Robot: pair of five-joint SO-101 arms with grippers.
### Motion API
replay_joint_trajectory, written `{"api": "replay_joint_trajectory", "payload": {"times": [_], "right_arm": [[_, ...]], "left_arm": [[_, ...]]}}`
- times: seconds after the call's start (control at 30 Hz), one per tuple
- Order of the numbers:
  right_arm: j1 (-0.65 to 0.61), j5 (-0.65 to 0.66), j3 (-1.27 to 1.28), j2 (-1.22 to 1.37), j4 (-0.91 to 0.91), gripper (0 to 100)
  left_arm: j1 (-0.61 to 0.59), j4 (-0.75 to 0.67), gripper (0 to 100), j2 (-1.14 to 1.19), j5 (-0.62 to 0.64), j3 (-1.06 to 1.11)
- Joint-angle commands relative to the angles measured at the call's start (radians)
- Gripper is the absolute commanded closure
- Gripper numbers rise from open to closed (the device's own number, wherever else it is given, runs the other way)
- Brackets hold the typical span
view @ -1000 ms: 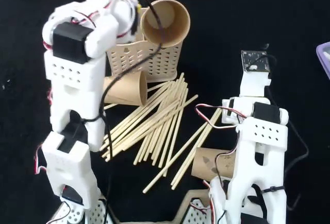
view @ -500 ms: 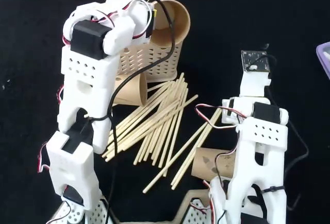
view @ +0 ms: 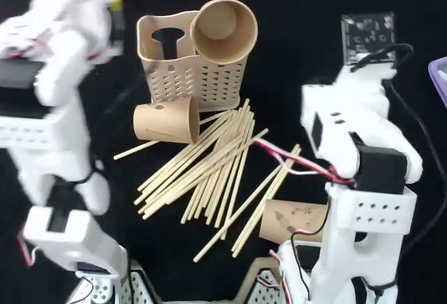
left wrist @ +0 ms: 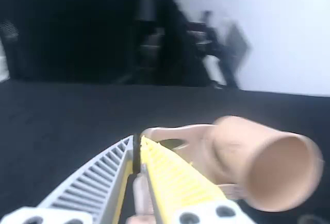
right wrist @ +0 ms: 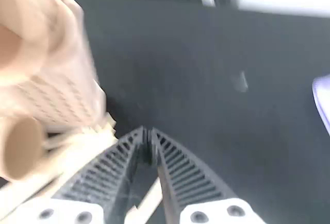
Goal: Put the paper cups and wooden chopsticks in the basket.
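Left arm (view: 49, 101) swung left, away from cup (view: 223, 31) in basket (view: 188, 80); right arm (view: 349, 136) stretched forward.

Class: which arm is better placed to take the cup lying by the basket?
Likely the left arm: the cup lies on its side of the chopsticks, while the right arm stands across the pile.

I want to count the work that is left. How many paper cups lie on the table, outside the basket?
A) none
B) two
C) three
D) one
B: one paper cup lies in front of the basket, a second paper cup beside the wooden chopsticks; the third paper cup sits tilted in the basket.
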Motion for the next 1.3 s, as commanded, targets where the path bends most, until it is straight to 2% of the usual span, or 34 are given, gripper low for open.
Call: {"api": "replay_joint_trajectory", "payload": {"times": [0.0,0.13,0.23,0.3,0.43,0.57,0.67,0.87,0.97,1.27], "right_arm": [[-0.1,-0.008,-0.262,0.14,0.103,98.6],[-0.183,-0.009,-0.492,0.346,0.193,98.6],[-0.229,-0.021,-0.625,0.472,0.215,98.6],[-0.252,-0.058,-0.71,0.544,0.215,98.6],[-0.307,-0.087,-0.822,0.657,0.218,98.6],[-0.324,-0.084,-0.894,0.739,0.198,98.6],[-0.324,-0.081,-0.966,0.789,0.198,98.6],[-0.322,-0.078,-1.038,0.894,0.17,98.6],[-0.321,-0.081,-1.055,0.946,0.12,98.6],[-0.324,-0.086,-1.178,0.974,0.009,98.6]], "left_arm": [[-0.084,0.005,97,-0.155,-0.114,0.292],[-0.174,-0.014,97,-0.396,-0.147,0.662],[-0.248,-0.097,97,-0.608,-0.19,0.987],[-0.285,-0.212,97,-0.738,-0.206,1.27],[-0.374,-0.565,97,-0.974,-0.232,1.853],[-0.409,-0.789,97,-1.166,-0.275,2.256],[-0.409,-0.83,97,-1.28,-0.285,2.405],[-0.401,-0.822,97,-1.415,-0.273,2.536],[-0.403,-0.824,97,-1.453,-0.222,2.574],[-0.363,-0.824,97,-1.473,-0.193,2.658]]}}
